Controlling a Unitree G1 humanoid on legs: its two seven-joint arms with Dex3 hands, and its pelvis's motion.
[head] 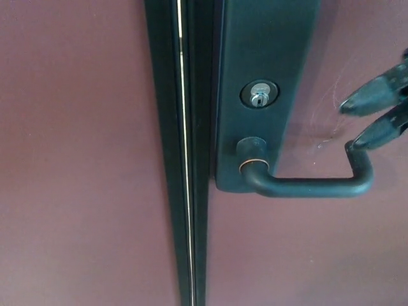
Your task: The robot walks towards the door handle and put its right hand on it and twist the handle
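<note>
Now, right hand [381,109]: only two dark fingers [373,95] show, entering from the right edge; they are spread apart from each other, pointing left, and hold nothing.
Door handle [315,185]: a dark lever just below the hand; its bar runs level from the round collar leftward of the hand out to an upturned end [361,156] directly under the lower finger.
Contact: the lower fingertip sits at the tip of that upturned end; touching or barely clear, I cannot tell.
Keyhole [259,95]: silver cylinder to the left of the upper finger, above the handle's collar.
Backplate [264,44]: dark upright plate carrying keyhole and handle, left of the hand.
Door [83,159]: maroon surface behind the fingers, faint scratch marks just left of them.
Door seam [183,159]: dark vertical strip with a thin bright line, well left of the hand.
Left hand: out of sight.
</note>
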